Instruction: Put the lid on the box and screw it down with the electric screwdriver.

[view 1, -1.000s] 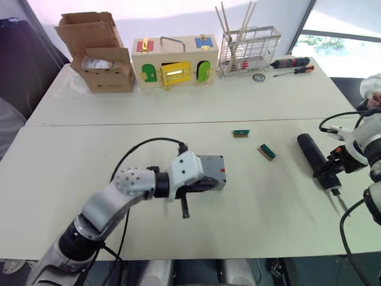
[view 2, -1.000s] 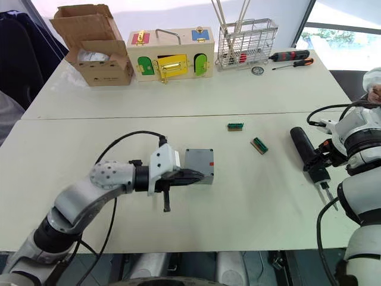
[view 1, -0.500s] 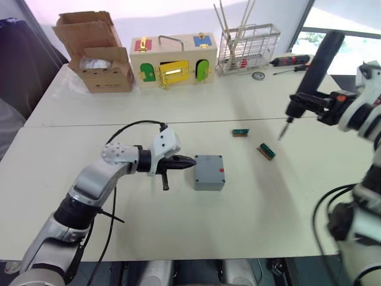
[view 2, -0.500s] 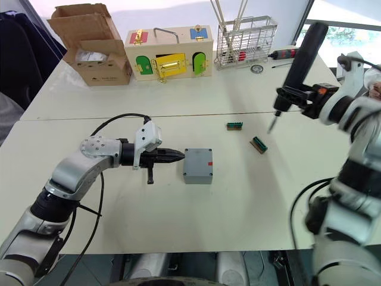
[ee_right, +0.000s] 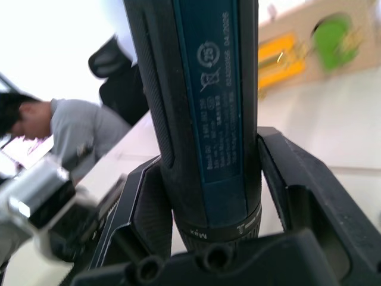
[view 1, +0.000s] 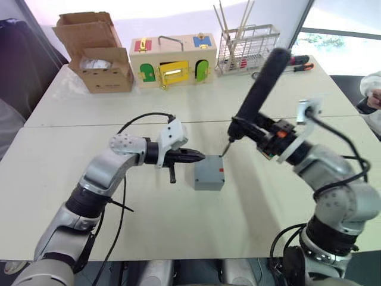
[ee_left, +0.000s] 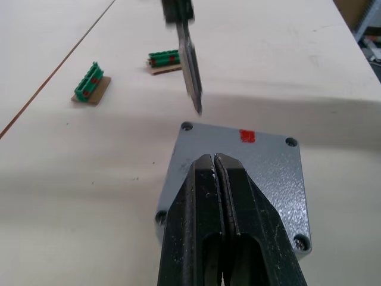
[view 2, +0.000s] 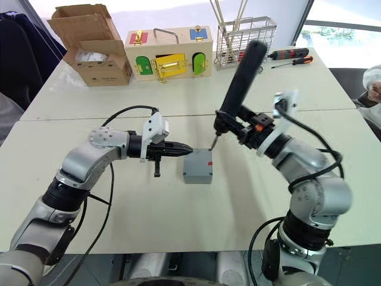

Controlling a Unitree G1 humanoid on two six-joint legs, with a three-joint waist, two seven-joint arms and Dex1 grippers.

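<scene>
The grey box (view 1: 209, 176) sits on the near table with the lid (ee_left: 250, 161) closed on top, a screw hole in each corner and a small red mark (ee_left: 247, 136). My left gripper (view 1: 201, 158) is shut and empty. Its fingertips (ee_left: 215, 159) hover just above the lid's left edge. My right gripper (view 1: 257, 128) is shut on the black electric screwdriver (view 1: 263, 80), which slants up and away. The bit (ee_left: 190, 77) points down, its tip just above the lid's far right corner hole. The right wrist view shows the driver's body (ee_right: 208, 89) clamped between both fingers.
Two green terminal blocks (ee_left: 89, 83) (ee_left: 166, 59) lie beyond the box. On the far table stand a cardboard box (view 1: 98, 56), a wooden box with coloured doors (view 1: 172, 59), a wire rack (view 1: 247, 47) and hand screwdrivers (view 1: 297, 62). A person (ee_right: 36, 119) sits nearby.
My right arm lifted the electric screwdriver off the table at the right and swung it left, bit down over the box's corner. My left gripper drew back, then returned to just above the lid's left edge.
</scene>
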